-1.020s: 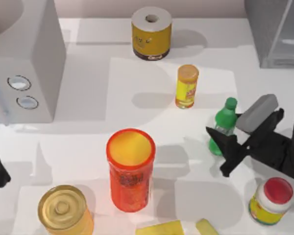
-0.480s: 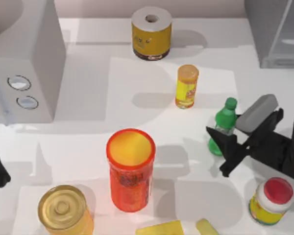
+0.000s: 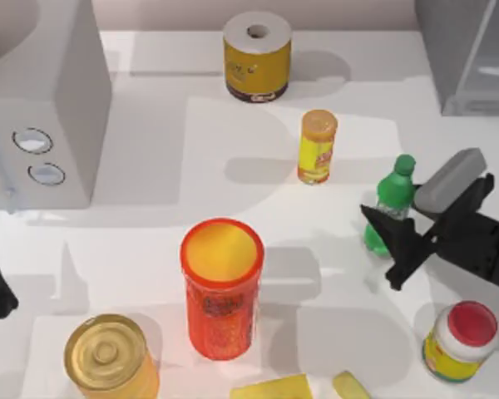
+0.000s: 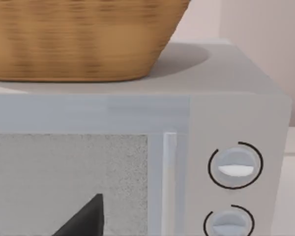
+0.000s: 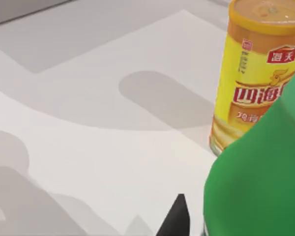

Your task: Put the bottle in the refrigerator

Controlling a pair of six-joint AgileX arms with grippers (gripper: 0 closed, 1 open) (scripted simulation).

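The white surface [image 3: 150, 216] carries everything. At its left stands a white box appliance [image 3: 41, 108] with two round dials; the left wrist view faces its front and a wicker basket [image 4: 78, 39] on top of it. The refrigerator [image 3: 470, 50], a big grey cabinet, stands at the far right corner, near enough to the bottle that the carry looks short.

Among the smaller things are a tall orange-red can [image 3: 222, 287] near the middle, a gold-lidded can [image 3: 108, 357] at the near left, a paper roll in a yellow wrapper [image 3: 257, 54] at the far edge, a red-capped jar [image 3: 461, 339] at the near right, and a slim yellow cylinder [image 3: 318, 145] with an orange lid.

The right claw [image 3: 403, 237] is closed on the bottle [image 3: 391, 204], its fingers clamped around the lower body. The bottle stands upright, just right of the yellow cylinder. Holding it low and upright probably keeps it steady for the move.

The left arm sits parked at the left edge; I cannot tell whether its claw [image 4: 83, 221] is open or closed.
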